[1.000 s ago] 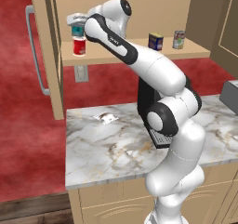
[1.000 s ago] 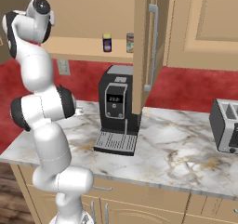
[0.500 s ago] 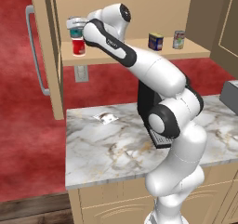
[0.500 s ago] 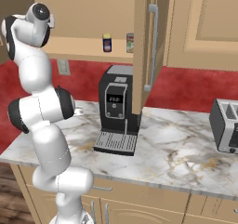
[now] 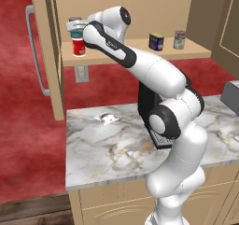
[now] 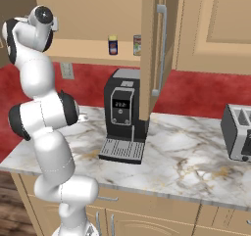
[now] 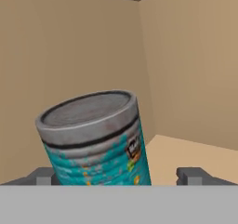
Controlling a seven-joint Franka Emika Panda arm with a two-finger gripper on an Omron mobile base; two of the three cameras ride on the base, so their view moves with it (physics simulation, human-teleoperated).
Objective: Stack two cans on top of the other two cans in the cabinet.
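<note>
On the cabinet shelf [image 5: 135, 49] the red can [image 5: 78, 47] stands at the left end, and the teal can [image 5: 74, 31] with its grey top sits on it. My gripper [image 5: 77, 25] is around the teal can with the jaws open. From the hand, the teal can [image 7: 95, 141] is close in front of my gripper [image 7: 118, 175]; the right fingertip [image 7: 193, 175] stands clear of it and the left one is close beside it. Further right on the shelf, the dark blue can [image 5: 156, 41] and the pale silvery can [image 5: 179, 39] stand side by side. They appear again as the dark blue can [image 6: 113, 45] and the silvery can [image 6: 137, 45].
The cabinet's open door [image 5: 44, 56] with its grey bar handle hangs left of the shelf. Another open door [image 6: 149, 49] juts out over a coffee machine [image 6: 122, 115]. A toaster [image 6: 238, 132] is at the right. The marble counter [image 5: 107, 144] holds a small packet [image 5: 106, 118].
The jaws have spread apart from around the teal can. The teal can has stayed in place on the red can, and the arm has barely moved.
</note>
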